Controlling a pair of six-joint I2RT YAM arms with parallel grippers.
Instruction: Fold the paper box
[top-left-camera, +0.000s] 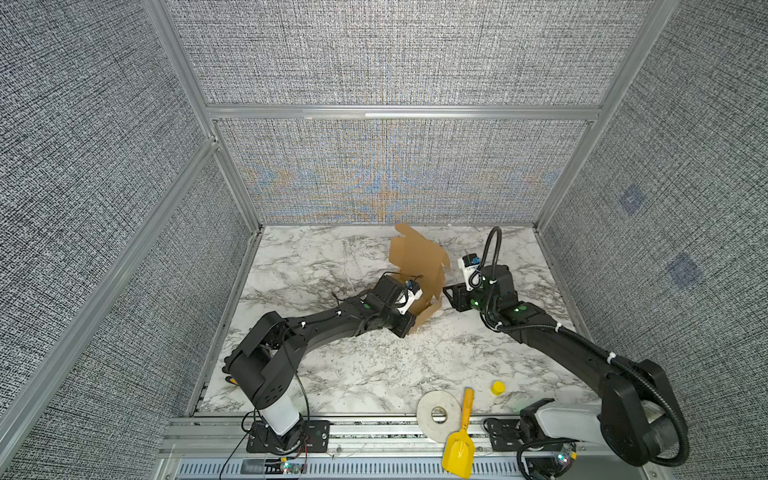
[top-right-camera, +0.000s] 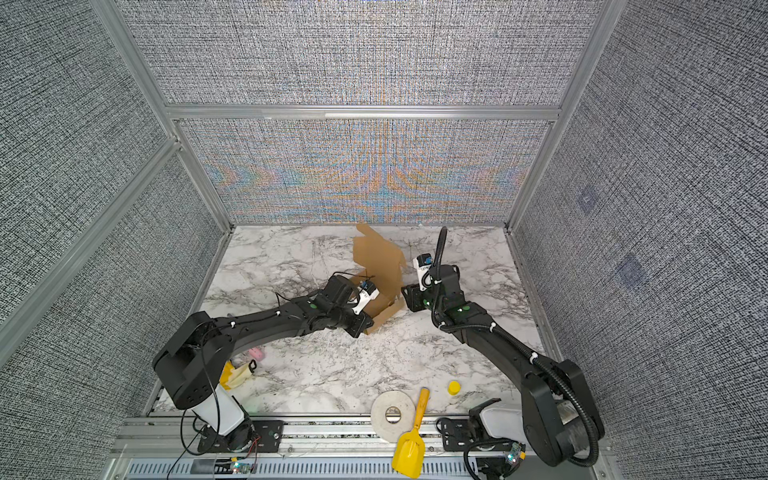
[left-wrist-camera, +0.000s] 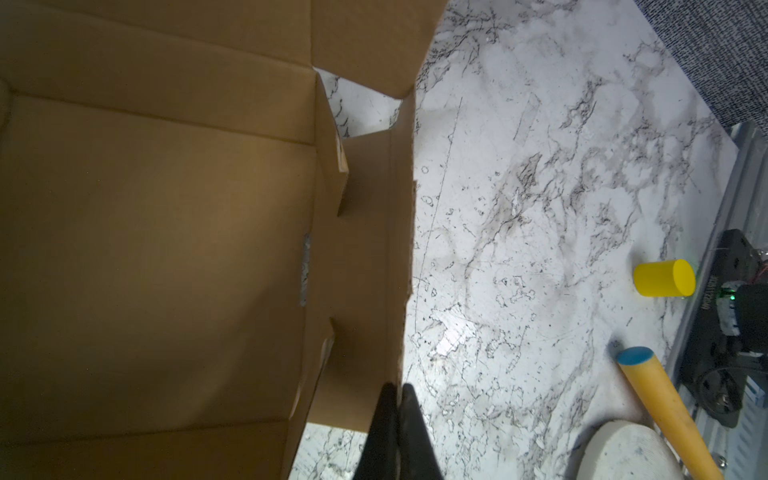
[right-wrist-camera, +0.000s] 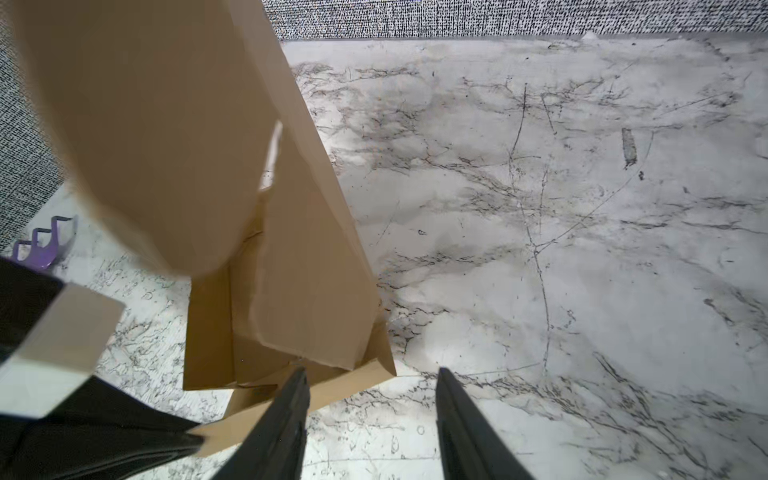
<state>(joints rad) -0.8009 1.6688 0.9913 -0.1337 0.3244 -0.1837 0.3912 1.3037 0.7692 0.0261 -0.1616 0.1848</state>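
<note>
1. Cardboard in plain brown, the corrugated paper box is sitting partly folded toward the far middle of the white marble-patterned surface.
2. Both top views are showing the paper box between the two black arms, with its large lid panel rising steeply and its shallow base lying on the surface below.
3. The left end effector is reaching in from the left side. Its fingers are pressing together on the edge of a raised side flap of the paper box, at the corner nearest the camera head.
4. The right end effector is hovering just beside the box's right side, with its fingers standing apart and gripping nothing.
5. One of its fingertips is lying right at a low flap of the paper box. Whether it is touching the cardboard cannot be told.
6. A flat white tape roll is lying at the near edge of the surface, with a yellow plastic scoop just beside it, its handle pointing toward the box.
7. A small yellow cylinder is standing near the scoop's handle, and all three are resting well apart from the paper box.
</note>
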